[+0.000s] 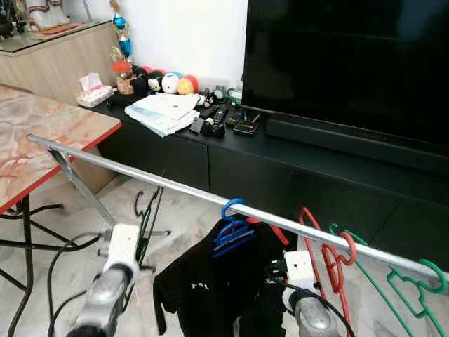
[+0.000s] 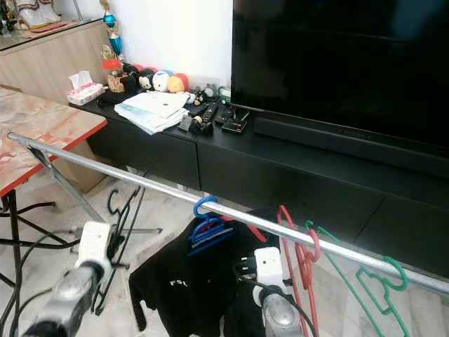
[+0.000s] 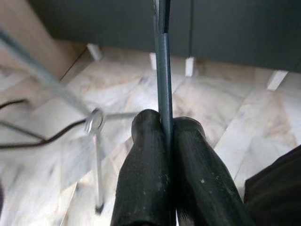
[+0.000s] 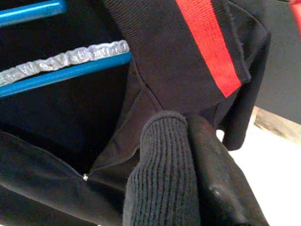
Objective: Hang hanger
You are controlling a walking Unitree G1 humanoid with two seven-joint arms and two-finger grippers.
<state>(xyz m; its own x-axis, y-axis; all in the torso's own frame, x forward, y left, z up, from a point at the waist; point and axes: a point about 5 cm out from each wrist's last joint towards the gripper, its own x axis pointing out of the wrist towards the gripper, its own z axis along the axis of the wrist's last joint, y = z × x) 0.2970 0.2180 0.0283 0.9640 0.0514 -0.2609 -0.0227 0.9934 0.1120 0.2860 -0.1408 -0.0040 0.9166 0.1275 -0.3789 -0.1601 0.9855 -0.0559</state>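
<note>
A silver rail (image 1: 175,184) runs across in front of me. On it hang a blue hanger (image 1: 231,228) carrying a black shirt (image 1: 210,288), a red hanger (image 1: 333,256) and a green hanger (image 1: 400,281). My left gripper (image 3: 165,123) is shut on a thin black hanger (image 1: 145,214), held just below the rail's left part, with its hook under the bar. My right gripper (image 4: 186,120) is shut and empty in front of the black shirt, just below its collar (image 4: 141,108), beside the red stripe (image 4: 207,42).
A marble-topped table (image 1: 42,133) with a red edge stands at the left. Behind the rail are a black TV console (image 1: 280,154) with papers (image 1: 165,111) and toys, and a large TV (image 1: 351,56). The rack's legs (image 1: 84,193) and cables lie on the tiled floor.
</note>
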